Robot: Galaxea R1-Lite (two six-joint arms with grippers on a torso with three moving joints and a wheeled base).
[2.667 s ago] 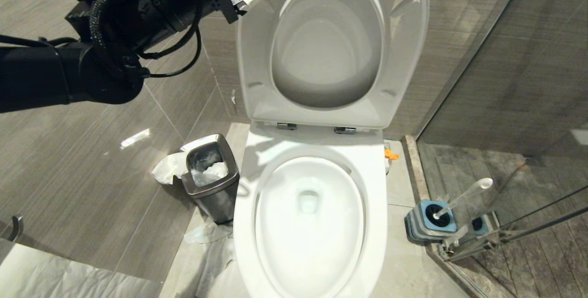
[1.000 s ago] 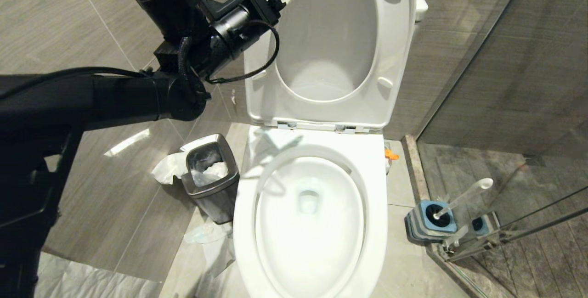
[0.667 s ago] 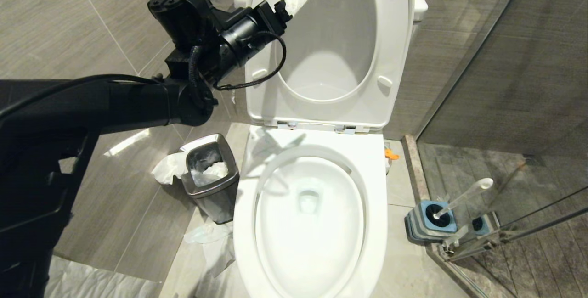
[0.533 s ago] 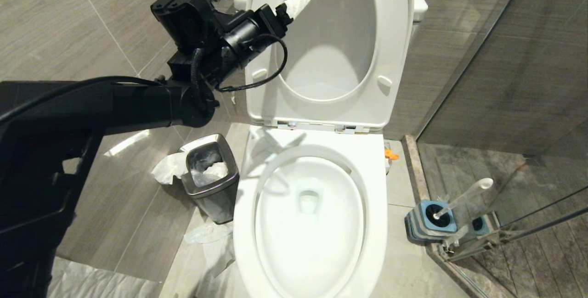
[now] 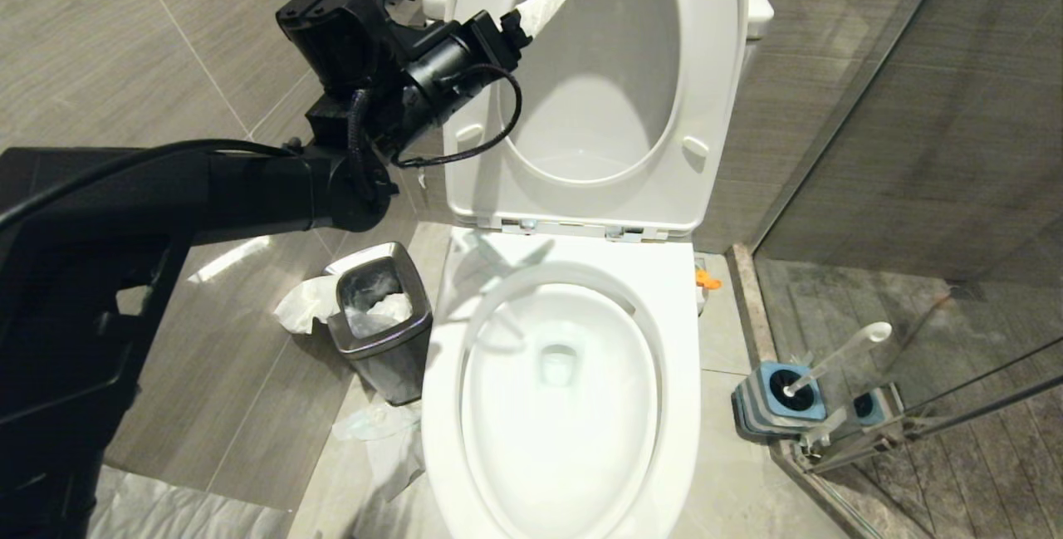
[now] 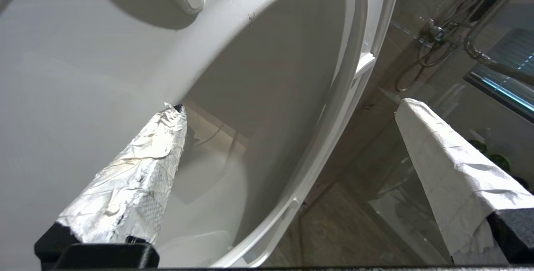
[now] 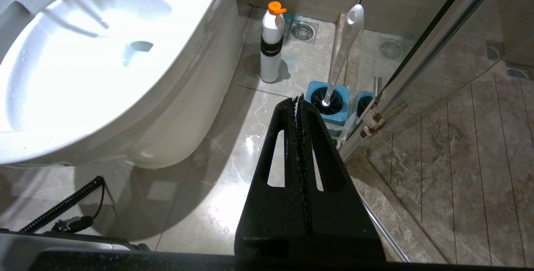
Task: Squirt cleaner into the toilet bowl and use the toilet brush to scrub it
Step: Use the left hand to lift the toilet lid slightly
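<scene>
While the left gripper (image 6: 288, 108) stands wide open and empty against the raised toilet seat (image 5: 714, 99), one paper-wrapped fingertip (image 6: 167, 125) seems to touch the seat's inner edge; a careless pull could drag the seat down over the toilet bowl (image 5: 560, 389). The cleaner bottle (image 7: 272, 41) and the toilet brush (image 7: 344, 49) in its blue holder (image 7: 329, 100) stand on the floor right of the toilet, well apart from these jaws. The right gripper (image 7: 299, 100) is closed on nothing, with the brush ahead of it.
</scene>
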